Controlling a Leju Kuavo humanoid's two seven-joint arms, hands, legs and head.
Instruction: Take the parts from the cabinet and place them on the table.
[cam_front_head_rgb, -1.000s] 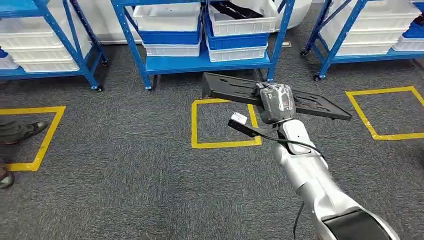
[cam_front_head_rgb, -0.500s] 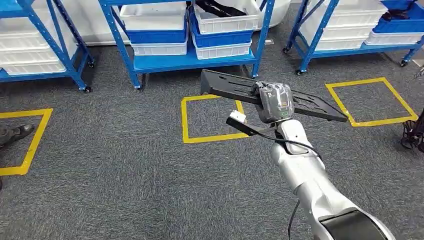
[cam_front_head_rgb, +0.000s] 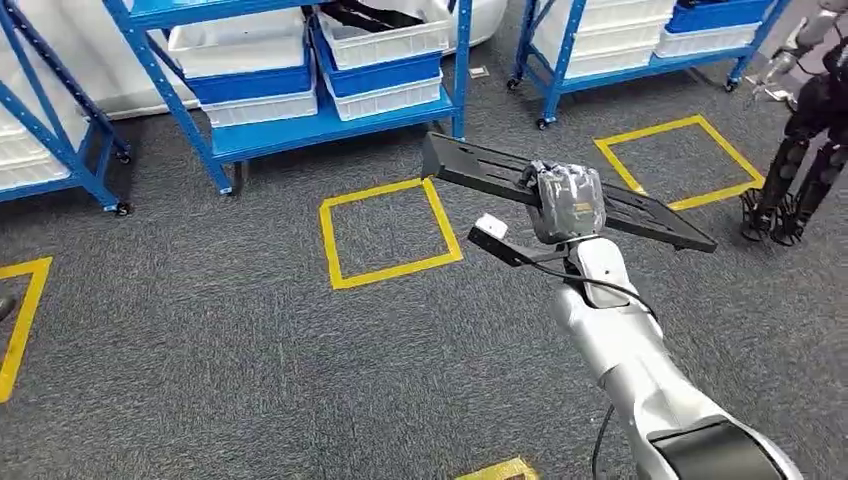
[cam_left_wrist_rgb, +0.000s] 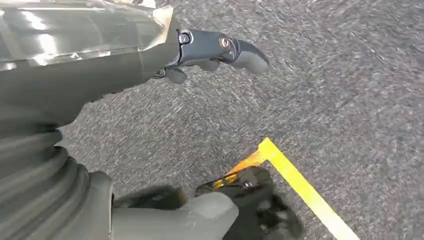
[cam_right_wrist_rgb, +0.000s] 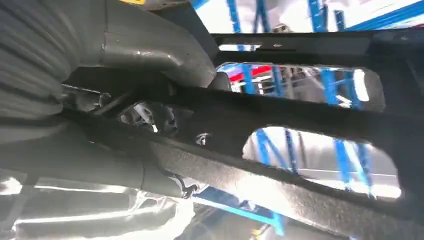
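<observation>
A long flat black part (cam_front_head_rgb: 480, 172) with slots cut through it is held out level in front of me, above the carpet. My right hand (cam_front_head_rgb: 567, 203) grips it near its middle, and the part sticks out to both sides of the hand. In the right wrist view the slotted black part (cam_right_wrist_rgb: 320, 125) runs across close to the camera, with my thumb (cam_right_wrist_rgb: 155, 50) against it. My left hand (cam_left_wrist_rgb: 215, 50) hangs over grey carpet with its fingers apart and nothing in them.
Blue shelf racks (cam_front_head_rgb: 330, 115) with white and blue bins (cam_front_head_rgb: 385, 45) stand ahead. Another rack (cam_front_head_rgb: 640, 50) stands at the right. Yellow tape squares (cam_front_head_rgb: 390, 230) mark the carpet. Another dark robot (cam_front_head_rgb: 810, 150) stands at the far right.
The whole picture has shifted left and the racks tilt, so the camera has turned to the right. The right hand still holds the black part the same way. A dark robot has come into sight at right.
</observation>
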